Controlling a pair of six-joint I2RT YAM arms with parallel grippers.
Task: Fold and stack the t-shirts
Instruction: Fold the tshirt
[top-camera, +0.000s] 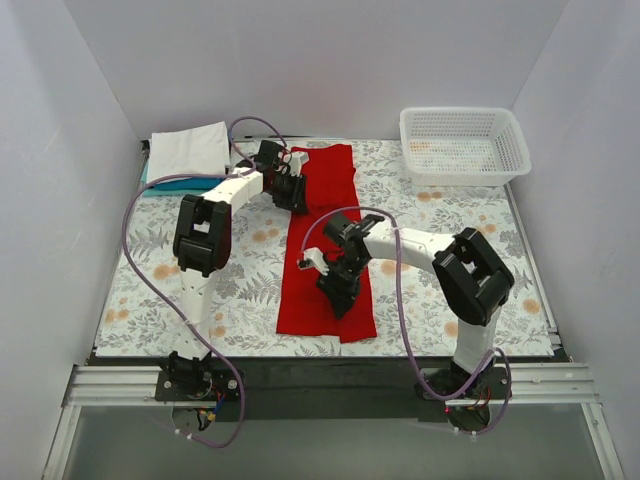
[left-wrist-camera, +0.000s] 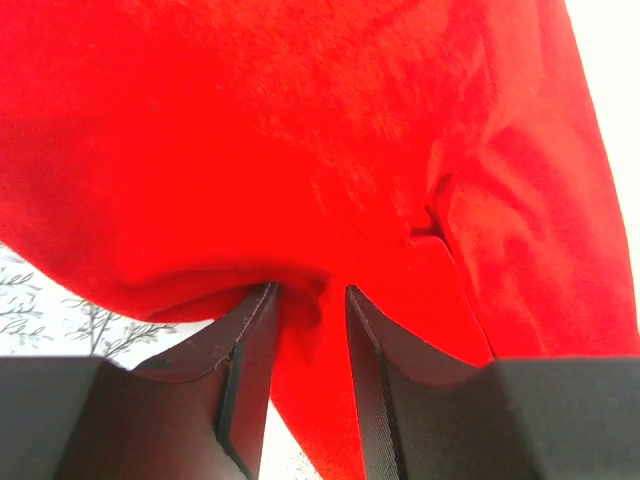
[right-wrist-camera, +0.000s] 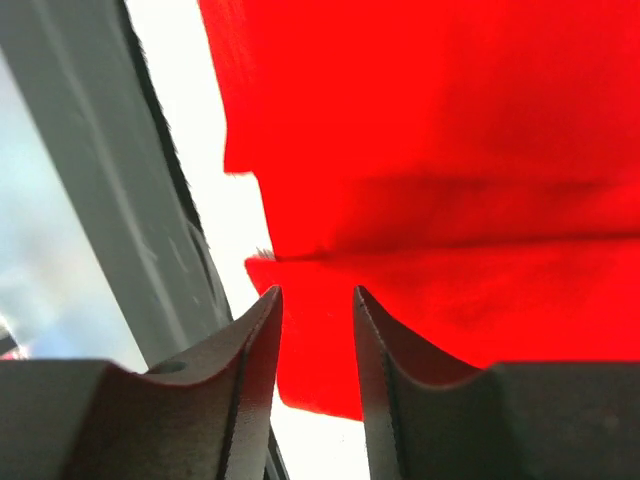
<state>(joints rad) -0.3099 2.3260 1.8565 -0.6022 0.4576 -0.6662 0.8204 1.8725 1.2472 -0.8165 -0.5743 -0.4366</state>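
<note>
Left jaws part open over red t-shirt (left-wrist-camera: 300, 150) — right jaws touching.

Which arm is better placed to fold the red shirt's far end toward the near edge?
Left: the left hand is open over the shirt's far half; the right hand sits over the near half.

Three t-shirts: red (top-camera: 325, 240), white (top-camera: 190, 148), teal (top-camera: 185, 185); one basket (top-camera: 465, 172); two arms: left (top-camera: 203, 235), right (top-camera: 472, 272)

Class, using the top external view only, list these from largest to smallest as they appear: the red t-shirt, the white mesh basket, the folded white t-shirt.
1. red t-shirt, spread out long
2. white mesh basket, fairly close behind in area
3. folded white t-shirt, clearly smallest
</note>
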